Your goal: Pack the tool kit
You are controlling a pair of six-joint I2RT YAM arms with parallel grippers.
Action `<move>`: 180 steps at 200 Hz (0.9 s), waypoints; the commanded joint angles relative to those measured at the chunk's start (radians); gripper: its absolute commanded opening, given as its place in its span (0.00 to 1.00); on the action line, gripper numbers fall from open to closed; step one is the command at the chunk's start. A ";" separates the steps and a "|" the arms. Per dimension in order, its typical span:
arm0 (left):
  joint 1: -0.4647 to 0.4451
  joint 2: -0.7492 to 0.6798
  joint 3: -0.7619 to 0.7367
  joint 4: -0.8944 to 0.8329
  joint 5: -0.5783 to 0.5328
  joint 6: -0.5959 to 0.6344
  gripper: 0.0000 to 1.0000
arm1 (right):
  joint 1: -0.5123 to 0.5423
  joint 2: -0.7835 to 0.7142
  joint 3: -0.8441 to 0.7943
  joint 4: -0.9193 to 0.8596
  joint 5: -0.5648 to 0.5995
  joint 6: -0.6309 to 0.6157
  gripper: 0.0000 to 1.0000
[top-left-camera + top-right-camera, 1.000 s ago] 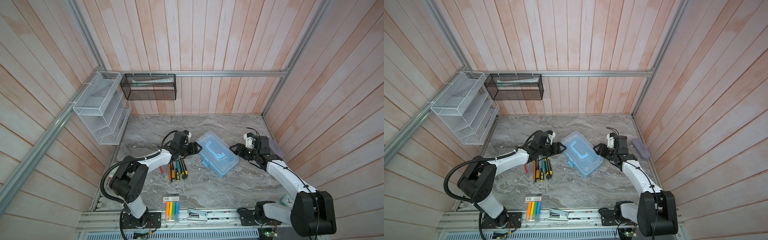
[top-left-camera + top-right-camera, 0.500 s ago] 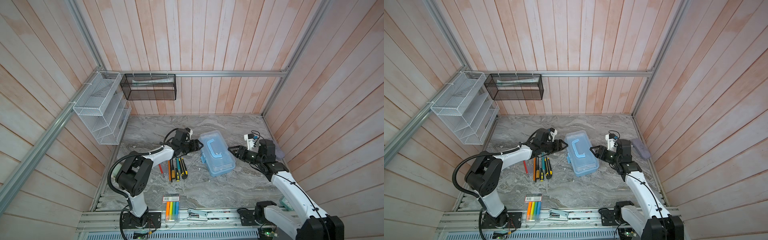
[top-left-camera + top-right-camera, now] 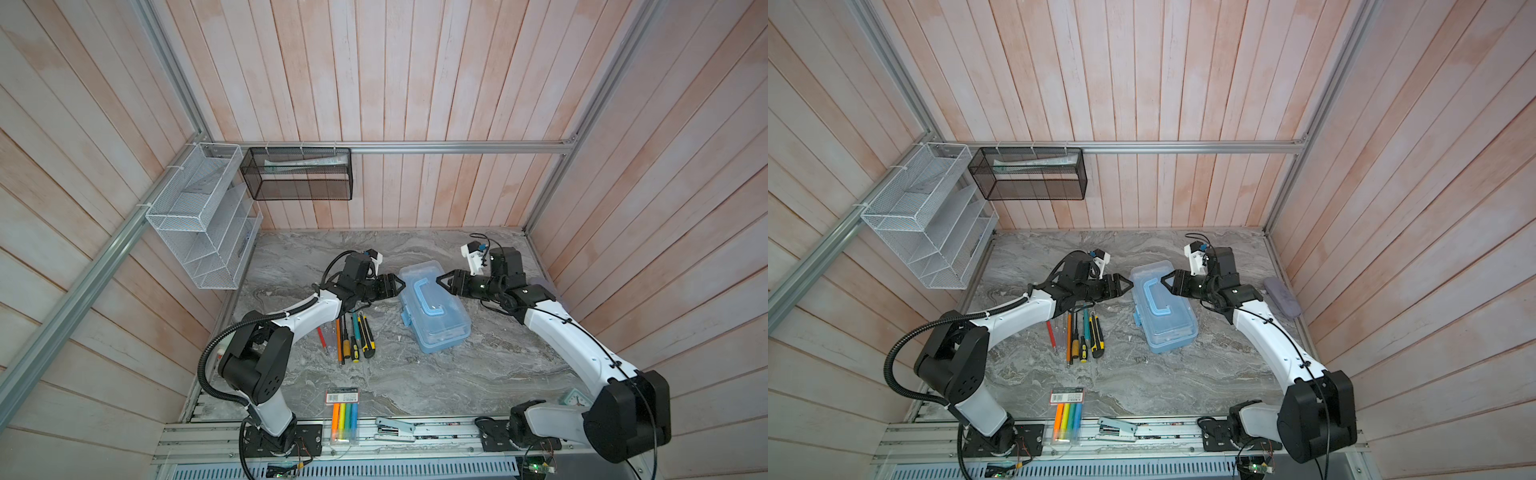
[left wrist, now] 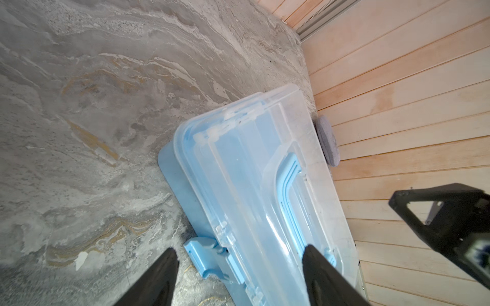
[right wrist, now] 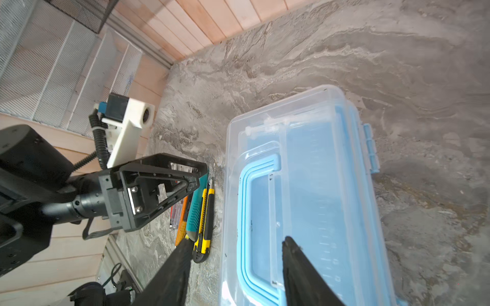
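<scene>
The tool kit [image 3: 440,328] [image 3: 1169,328], a light blue box with a clear shut lid and a blue handle [image 3: 428,297], stands mid-table. My left gripper [image 3: 401,286] [image 3: 1128,284] is open at the box's left far side. In the left wrist view its fingers [image 4: 238,249] straddle the box's edge, with the blue latch [image 4: 201,251] between them. My right gripper [image 3: 439,279] [image 3: 1165,279] is open over the lid's far end, one finger [image 5: 305,273] above the handle [image 5: 246,212]. Neither gripper holds anything.
Screwdrivers and a yellow-black utility knife [image 3: 365,336] [image 5: 204,220] lie in a row left of the box. A marker pack [image 3: 343,415] and a stapler [image 3: 395,428] lie at the front edge. A grey-lilac case [image 3: 1281,297] lies by the right wall. A white wire rack [image 3: 199,216] and a black mesh basket [image 3: 299,174] hang at the back left.
The box has turned from a diagonal to nearly front-to-back. My right gripper has moved from its far right corner onto the lid. The left gripper has opened a little wider.
</scene>
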 commanded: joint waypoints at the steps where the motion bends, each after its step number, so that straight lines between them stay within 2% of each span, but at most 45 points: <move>1: 0.003 -0.011 -0.017 -0.008 -0.010 0.017 0.77 | 0.012 0.046 0.014 -0.030 0.041 -0.041 0.53; 72: 0.002 0.002 -0.040 0.011 -0.008 0.006 0.74 | 0.044 0.133 0.011 -0.003 0.045 -0.075 0.41; 133: 0.002 0.029 -0.060 0.033 -0.001 0.011 0.73 | 0.090 0.190 0.041 -0.037 0.065 -0.080 0.44; 180: 0.002 0.053 -0.063 0.047 0.005 0.015 0.73 | 0.121 0.289 0.114 -0.115 0.077 -0.078 0.46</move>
